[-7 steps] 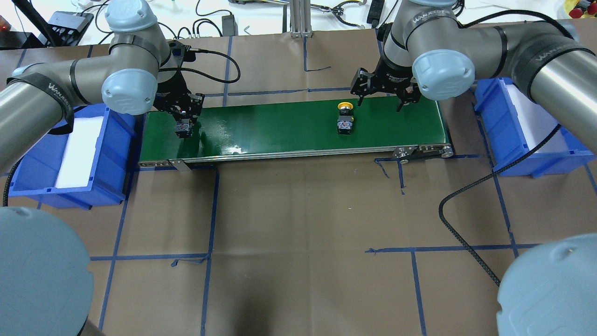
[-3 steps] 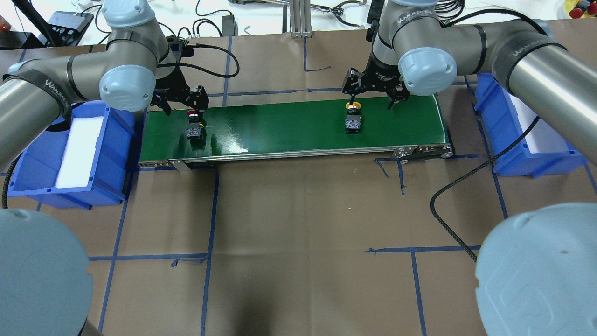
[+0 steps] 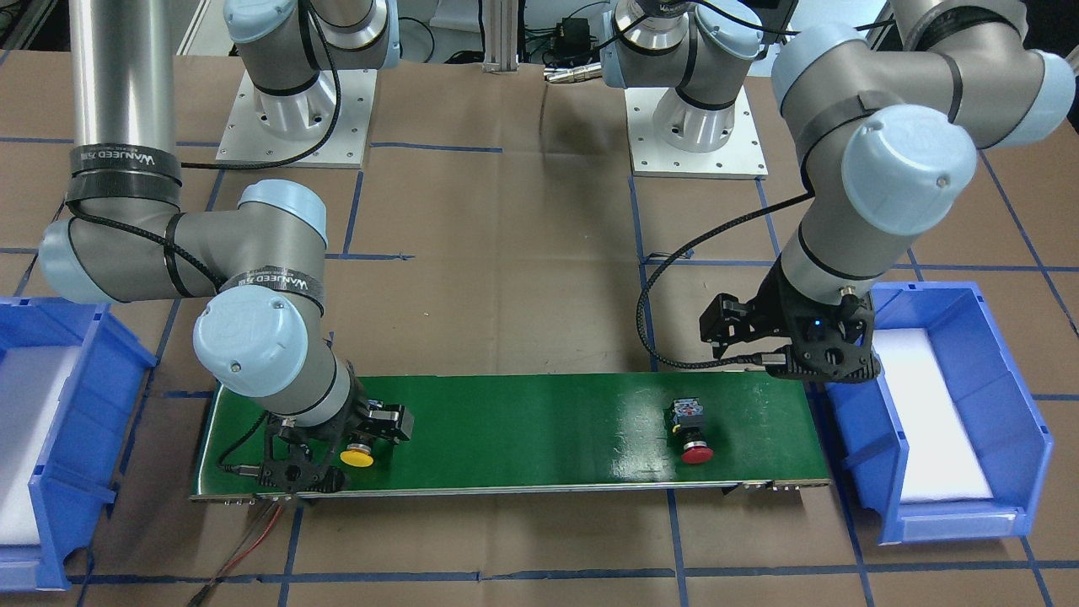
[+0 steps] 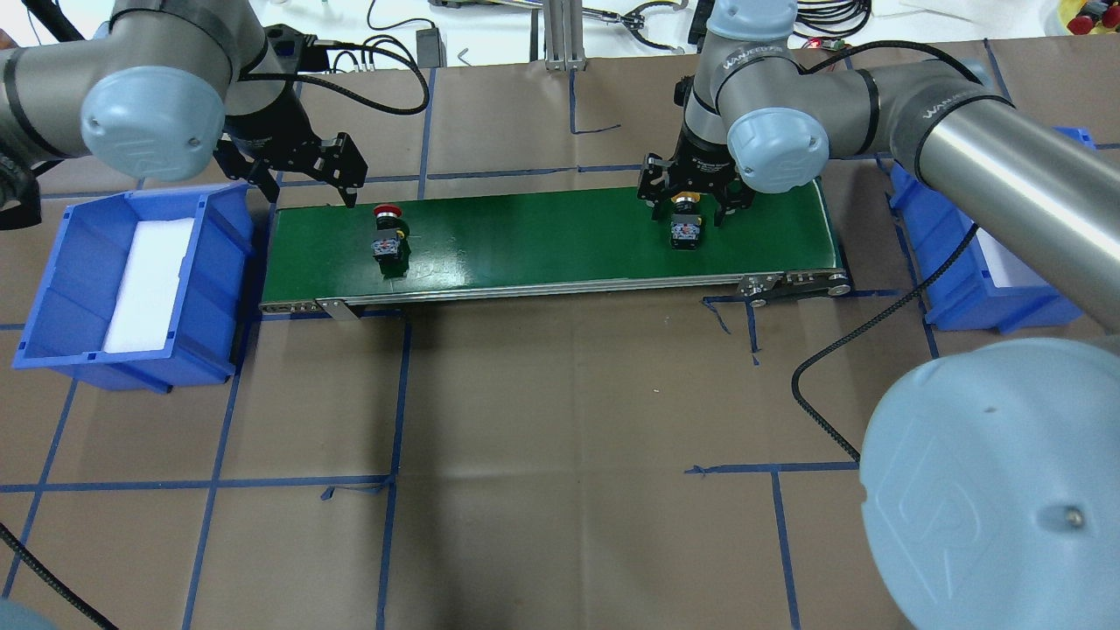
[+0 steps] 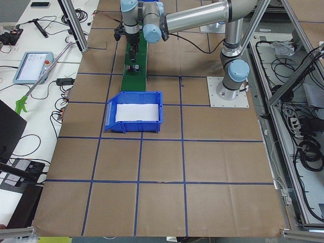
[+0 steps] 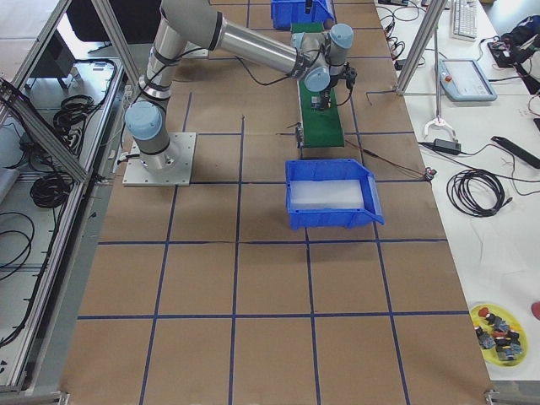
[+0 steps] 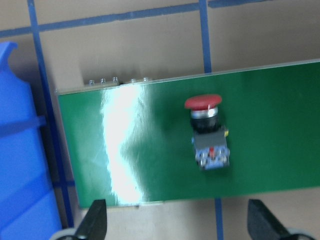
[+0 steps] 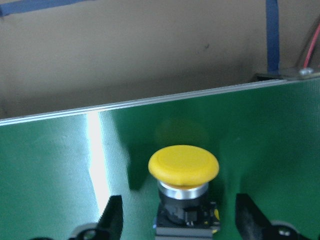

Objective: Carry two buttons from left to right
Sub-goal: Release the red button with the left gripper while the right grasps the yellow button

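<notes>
The red button lies on its side on the left part of the green conveyor belt; it also shows in the left wrist view and in the front-facing view. My left gripper is open and empty, raised behind and left of the red button. The yellow button lies on the right part of the belt. My right gripper is open and straddles it. In the right wrist view the yellow button sits between the fingers with a gap on each side.
A blue bin with white foam stands at the belt's left end. Another blue bin stands at its right end, partly hidden by my right arm. A black cable loops over the brown paper in front of the belt.
My left gripper let go of the red button and lifted back to the left. Both buttons moved right along the belt. My right gripper came left and down around the yellow button.
</notes>
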Action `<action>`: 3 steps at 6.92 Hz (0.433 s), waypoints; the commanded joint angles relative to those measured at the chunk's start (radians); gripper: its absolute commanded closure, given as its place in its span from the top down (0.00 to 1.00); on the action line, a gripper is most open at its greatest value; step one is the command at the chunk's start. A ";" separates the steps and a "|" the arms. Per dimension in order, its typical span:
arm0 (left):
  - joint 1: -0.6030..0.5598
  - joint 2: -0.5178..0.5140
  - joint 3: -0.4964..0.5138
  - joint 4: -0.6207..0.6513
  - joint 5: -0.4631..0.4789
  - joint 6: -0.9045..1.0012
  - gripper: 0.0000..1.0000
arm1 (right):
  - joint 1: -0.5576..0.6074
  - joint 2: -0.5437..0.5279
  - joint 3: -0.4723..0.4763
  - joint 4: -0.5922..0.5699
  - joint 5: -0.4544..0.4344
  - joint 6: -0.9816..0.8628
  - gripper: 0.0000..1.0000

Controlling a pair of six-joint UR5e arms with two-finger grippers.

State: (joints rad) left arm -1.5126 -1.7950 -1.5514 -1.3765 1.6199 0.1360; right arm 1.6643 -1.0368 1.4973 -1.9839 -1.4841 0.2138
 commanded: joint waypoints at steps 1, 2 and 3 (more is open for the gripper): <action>-0.041 0.122 -0.018 -0.122 -0.032 -0.097 1.00 | -0.001 -0.006 0.000 0.008 -0.002 -0.036 0.02; -0.069 0.170 -0.044 -0.127 -0.032 -0.119 1.00 | -0.004 -0.014 -0.006 0.010 -0.059 -0.072 0.02; -0.073 0.202 -0.079 -0.127 -0.032 -0.102 1.00 | -0.018 -0.041 -0.017 0.020 -0.137 -0.111 0.02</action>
State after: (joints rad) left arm -1.5700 -1.6411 -1.5934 -1.4945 1.5900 0.0351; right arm 1.6577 -1.0543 1.4904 -1.9726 -1.5440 0.1466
